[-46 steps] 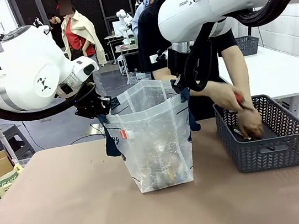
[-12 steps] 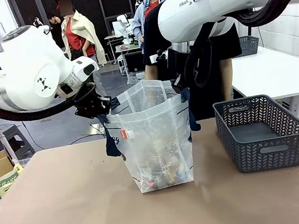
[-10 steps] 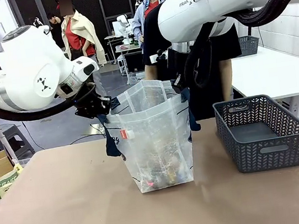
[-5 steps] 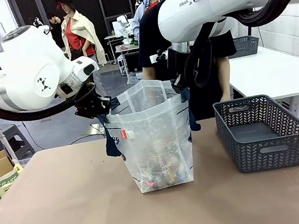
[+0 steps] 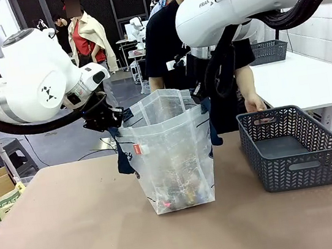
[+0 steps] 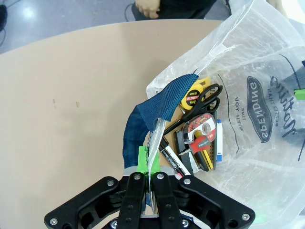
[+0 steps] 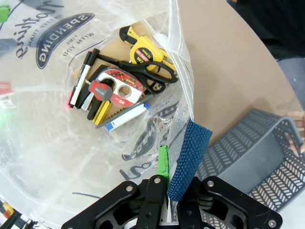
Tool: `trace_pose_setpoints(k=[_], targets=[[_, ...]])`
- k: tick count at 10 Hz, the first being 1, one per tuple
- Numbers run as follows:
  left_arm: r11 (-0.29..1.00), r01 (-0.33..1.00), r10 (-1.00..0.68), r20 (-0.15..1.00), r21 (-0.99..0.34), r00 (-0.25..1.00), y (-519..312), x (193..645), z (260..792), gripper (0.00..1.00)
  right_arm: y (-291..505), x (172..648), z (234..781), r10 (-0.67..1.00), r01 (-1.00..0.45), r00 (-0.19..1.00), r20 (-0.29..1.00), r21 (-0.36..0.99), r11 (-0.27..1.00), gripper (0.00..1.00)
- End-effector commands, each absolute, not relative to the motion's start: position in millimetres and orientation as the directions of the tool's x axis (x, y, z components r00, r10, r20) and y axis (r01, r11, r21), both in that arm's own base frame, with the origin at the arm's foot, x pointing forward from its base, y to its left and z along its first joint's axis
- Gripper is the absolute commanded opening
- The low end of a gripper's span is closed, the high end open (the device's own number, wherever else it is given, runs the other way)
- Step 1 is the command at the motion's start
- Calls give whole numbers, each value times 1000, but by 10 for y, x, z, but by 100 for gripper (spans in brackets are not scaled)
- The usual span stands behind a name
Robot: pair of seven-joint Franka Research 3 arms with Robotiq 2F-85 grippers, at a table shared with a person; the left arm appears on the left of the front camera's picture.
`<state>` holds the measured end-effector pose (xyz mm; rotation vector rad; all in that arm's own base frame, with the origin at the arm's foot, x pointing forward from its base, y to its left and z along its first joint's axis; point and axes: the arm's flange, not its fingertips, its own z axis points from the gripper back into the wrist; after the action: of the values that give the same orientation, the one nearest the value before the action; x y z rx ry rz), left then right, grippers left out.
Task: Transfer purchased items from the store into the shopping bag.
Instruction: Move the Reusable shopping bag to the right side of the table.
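Nearest to you, on the brown surface (image 5: 76,236), stands the translucent whitish plastic shopping bag (image 5: 171,161) with navy blue strap handles. It is upright and its mouth is held wide. You hold it from both sides. The left gripper (image 6: 148,177) is closed on the bag's rim at one navy strap, with the green pads pinching the plastic. The right gripper (image 7: 164,188) is closed in the same way on the opposite rim, beside the other strap.

On the bottom of the bag lie a yellow tape measure (image 6: 194,97), black-handled scissors (image 7: 138,67), a red-and-black tape dispenser (image 7: 114,88) and a few pens or markers, all close together.

Near the bag, to your right, sits the dark grey plastic mesh basket (image 5: 294,156). Its floor looks bare, so I judge that the items are already moved over.

At the far side a person in black stands behind the basket, with one hand (image 5: 255,104) near its far rim.

What is left seems small to me: perhaps a last item from the person, and then to let go of the bag. The pictures do not tell whether more items are coming.
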<state>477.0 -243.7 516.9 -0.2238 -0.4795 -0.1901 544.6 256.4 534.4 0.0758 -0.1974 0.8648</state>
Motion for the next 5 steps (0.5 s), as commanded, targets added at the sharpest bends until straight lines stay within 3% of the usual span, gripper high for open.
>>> trace_pose_setpoints(k=[1,5], targets=[[959,228,-123,476,-171,871,-2435,4766,5172,0,2558,5446,5362,747,-761,631,207,-17,648,0],[959,228,-123,476,-171,871,-2435,4766,5172,0,2558,5446,5362,747,-761,631,207,-17,648,0]])
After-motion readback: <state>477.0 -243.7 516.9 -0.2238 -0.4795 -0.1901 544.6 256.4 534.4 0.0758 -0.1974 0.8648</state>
